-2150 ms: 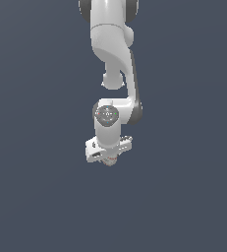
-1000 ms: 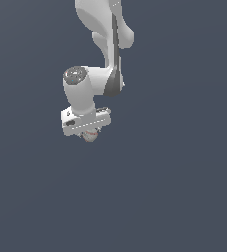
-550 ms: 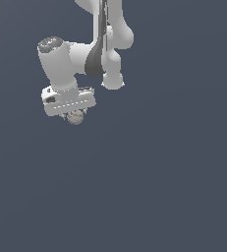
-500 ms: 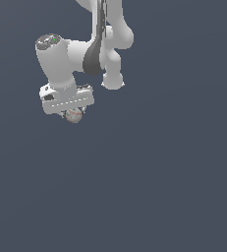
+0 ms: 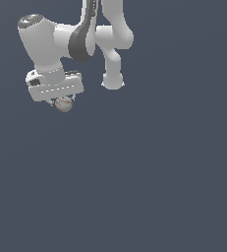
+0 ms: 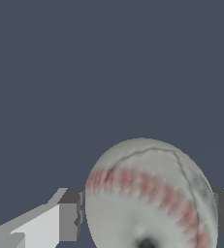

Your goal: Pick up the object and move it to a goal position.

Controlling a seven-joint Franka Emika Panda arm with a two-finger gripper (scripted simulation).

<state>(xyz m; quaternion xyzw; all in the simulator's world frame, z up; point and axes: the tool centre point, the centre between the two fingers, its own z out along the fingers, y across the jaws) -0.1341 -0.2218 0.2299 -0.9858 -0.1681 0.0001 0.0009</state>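
One ball (image 5: pixel 64 104) sits pinched between the claw's (image 5: pixel 63 102) fingers (image 6: pixel 69 221), just under the white hand (image 5: pixel 55 88). Jaws closed onto its sides. Claw hangs high at the exterior view's left.

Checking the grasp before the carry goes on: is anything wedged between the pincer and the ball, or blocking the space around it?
Nothing visible. The pincer is shut directly on the ball, with a finger against each side in the wrist view. Around the ball only plain dark background shows; no goal marker is visible.
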